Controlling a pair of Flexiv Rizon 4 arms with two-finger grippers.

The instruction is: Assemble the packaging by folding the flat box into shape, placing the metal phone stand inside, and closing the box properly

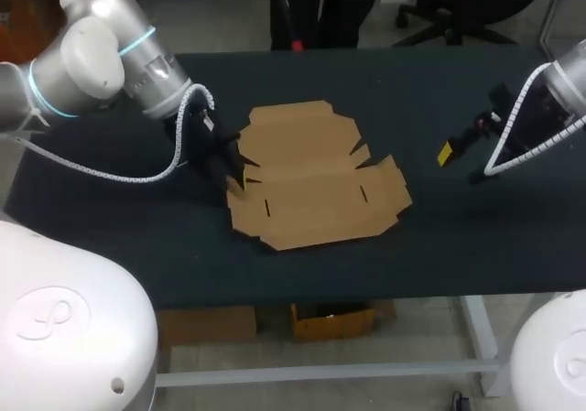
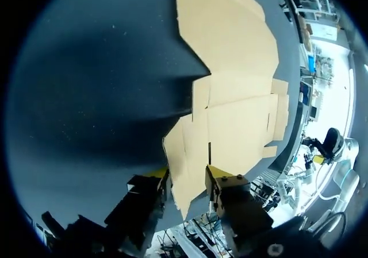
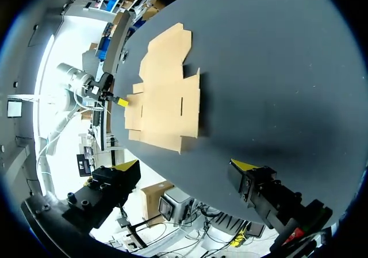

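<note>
The left gripper (image 1: 233,171) sits low at the left edge of the box (image 1: 316,178), fingers apart, with a side flap lying between them. The box lies flat and unfolded on the dark table (image 1: 458,246). Well to the right of the box, the right gripper (image 1: 460,161) hovers above the table, fingers spread wide.

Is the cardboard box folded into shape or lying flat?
Flat: the cardboard box lies spread out on the table, flaps outward, no walls formed.
</note>
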